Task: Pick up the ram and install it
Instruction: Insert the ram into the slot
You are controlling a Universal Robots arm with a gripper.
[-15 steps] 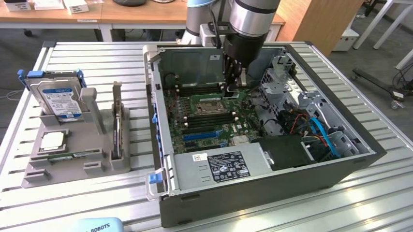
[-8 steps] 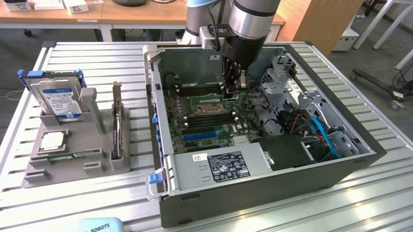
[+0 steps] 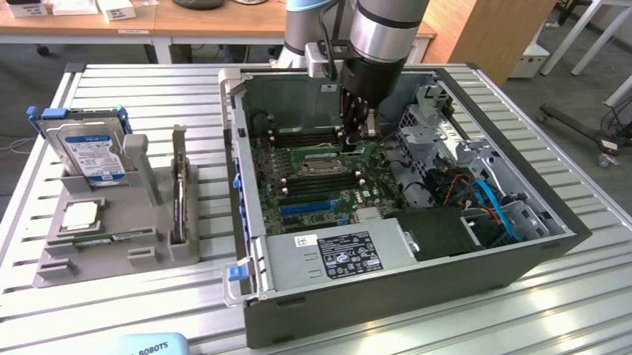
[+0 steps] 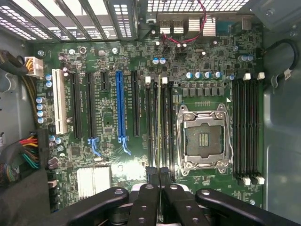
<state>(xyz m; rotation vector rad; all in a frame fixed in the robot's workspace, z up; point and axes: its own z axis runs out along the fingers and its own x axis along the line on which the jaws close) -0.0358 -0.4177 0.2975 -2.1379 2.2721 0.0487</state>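
Note:
My gripper (image 3: 353,140) reaches down inside the open computer case (image 3: 553,244), over the motherboard (image 3: 296,177) just in front of the empty processor socket (image 3: 318,167). In the wrist view the gripper (image 4: 158,172) is shut on the ram (image 4: 158,122). The stick is seen edge-on as a thin pale line. It runs parallel to the black memory slots (image 4: 150,122) beside the socket (image 4: 203,137) and lies in line with them. I cannot tell whether it touches a slot.
On the exterior view's left, a grey parts tray (image 3: 59,270) holds a hard drive (image 3: 91,151), a square silver chip (image 3: 79,214), a green board strip (image 3: 103,238) and an upright dark card (image 3: 177,188). Cables (image 3: 493,203) and a power supply (image 3: 336,255) crowd the case.

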